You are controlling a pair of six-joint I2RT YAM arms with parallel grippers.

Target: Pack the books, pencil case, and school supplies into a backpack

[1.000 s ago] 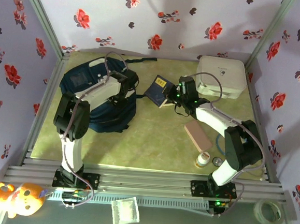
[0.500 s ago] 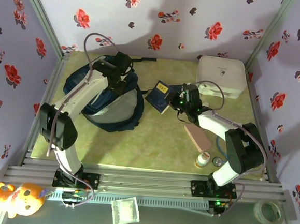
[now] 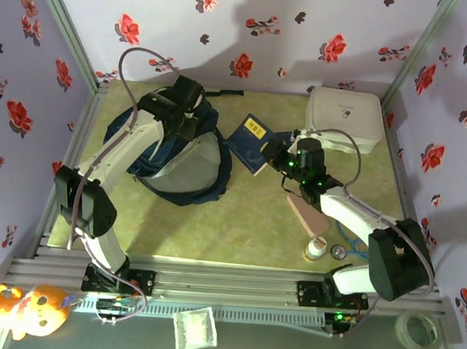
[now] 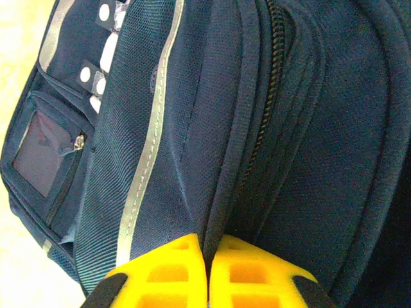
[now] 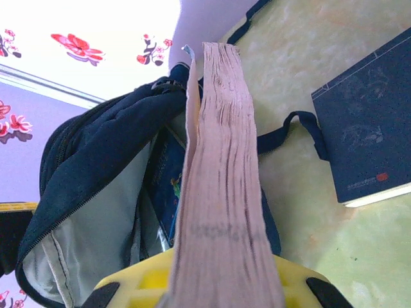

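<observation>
Step in hand: book loading. The left gripper [image 4: 207, 279] had jaws pressed together on a backpack [image 3: 177, 170] fold, lifting the mouth open near the table's [image 3: 238, 215] far-left corner. The right gripper [image 5: 218, 289] pinched a book [image 5: 221, 160] edge-on toward that mouth. Next, I judged: slide it in clear of the rim. The pencil case [image 3: 307, 211] lay toward the near-right corner.

You are seeing no legible text: the yellow label [image 3: 258, 130] on the dark-blue book [image 3: 247, 142] is blurring beyond reading.
</observation>
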